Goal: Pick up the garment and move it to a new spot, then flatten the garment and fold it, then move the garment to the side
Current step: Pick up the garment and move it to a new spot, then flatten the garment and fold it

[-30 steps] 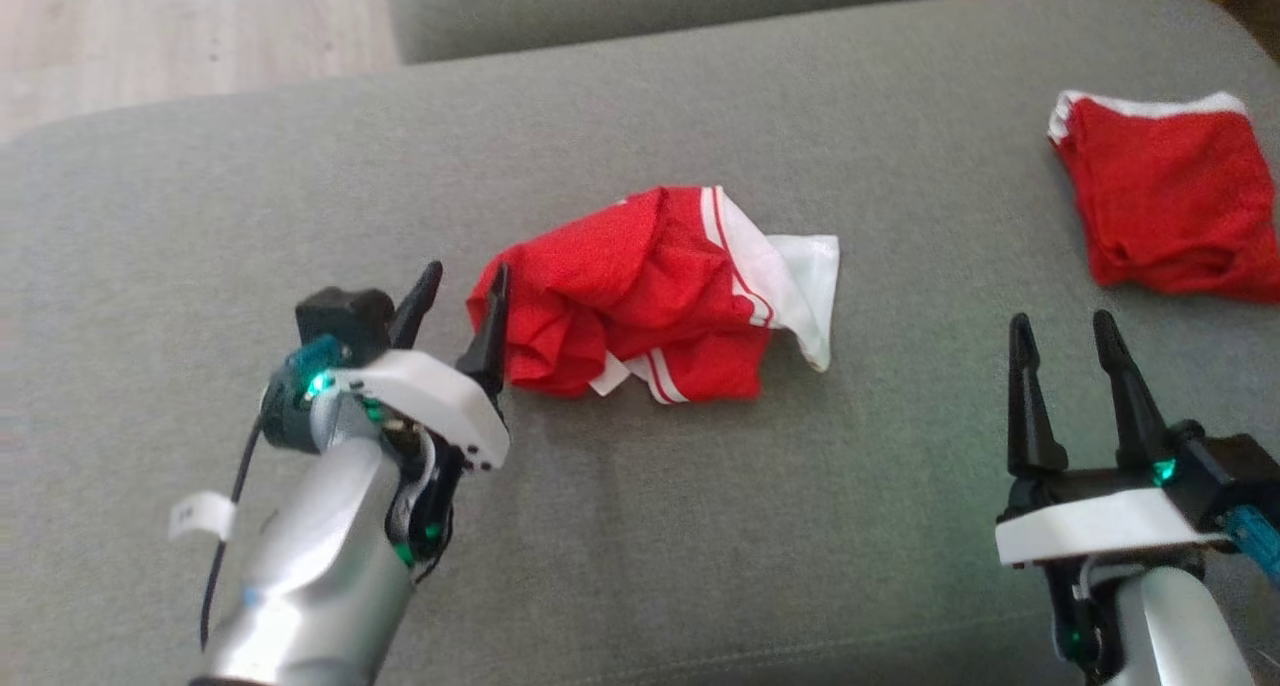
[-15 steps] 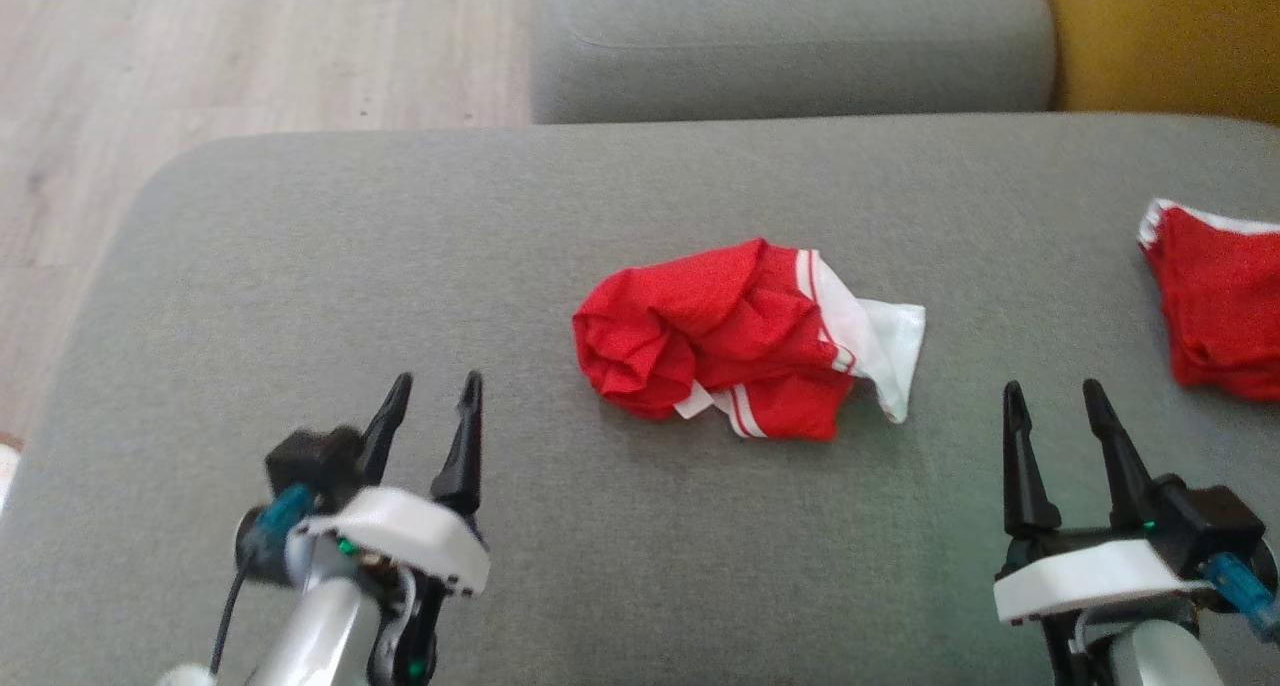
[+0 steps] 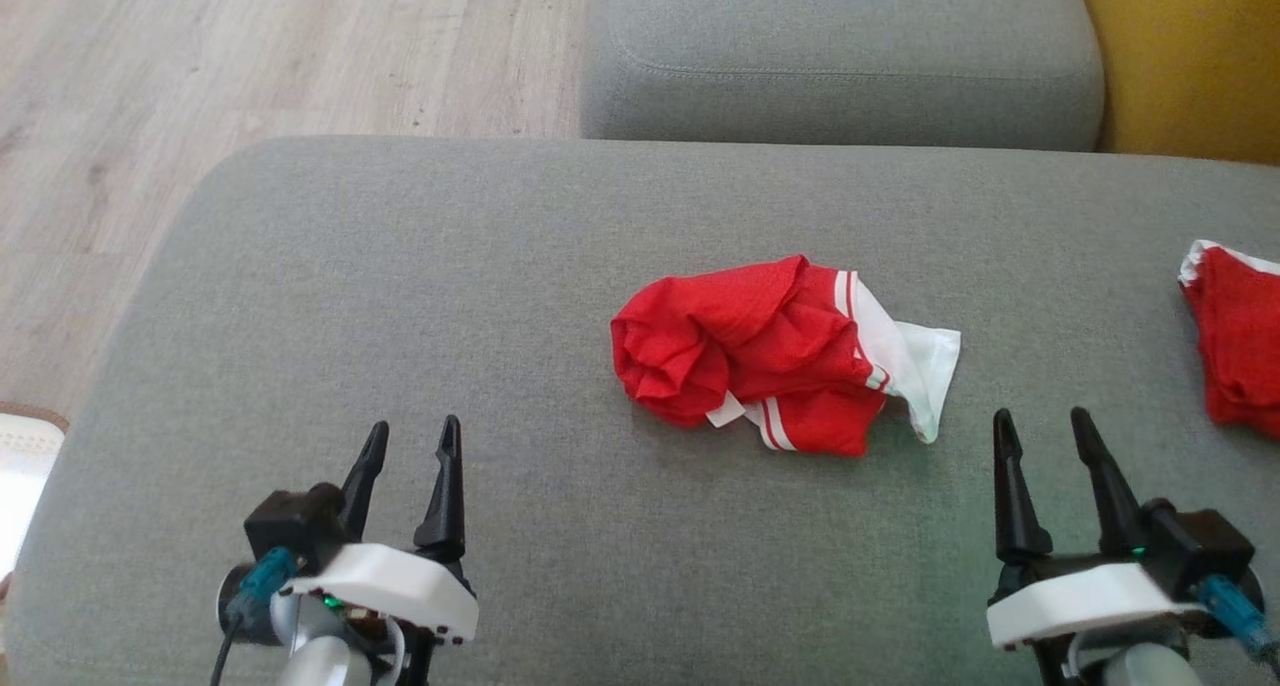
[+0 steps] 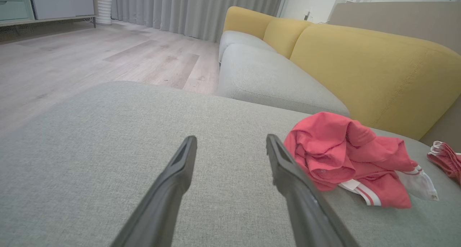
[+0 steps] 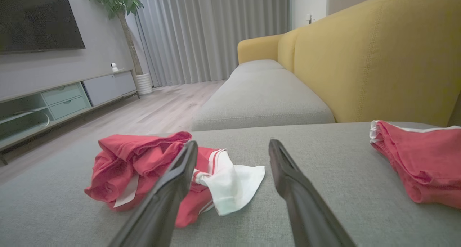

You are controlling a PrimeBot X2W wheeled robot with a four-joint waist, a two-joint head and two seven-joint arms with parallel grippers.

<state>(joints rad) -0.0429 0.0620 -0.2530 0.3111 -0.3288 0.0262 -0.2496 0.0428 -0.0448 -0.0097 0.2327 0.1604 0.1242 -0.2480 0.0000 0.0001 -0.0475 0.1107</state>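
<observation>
A crumpled red garment point(image 3: 770, 371) with white trim lay bunched near the middle of a wide grey sofa cushion point(image 3: 400, 286), a white flap point(image 3: 925, 366) poking out on its right side. The left tool point(image 3: 414, 426) was at the near left, its two dark fingers apart and holding nothing, well apart from the garment. The right tool point(image 3: 1040, 416) was at the near right, fingers likewise apart and empty, near the white flap but not touching it. A second red garment point(image 3: 1240, 346) (folded, edged in white) lay at the cushion's far right, well apart from the crumpled one. Beyond the cushion stood another grey seat cushion point(image 3: 840, 56), with a yellow backrest point(image 3: 1190, 56) to its right and pale wooden floor point(image 3: 200, 66) to its left
</observation>
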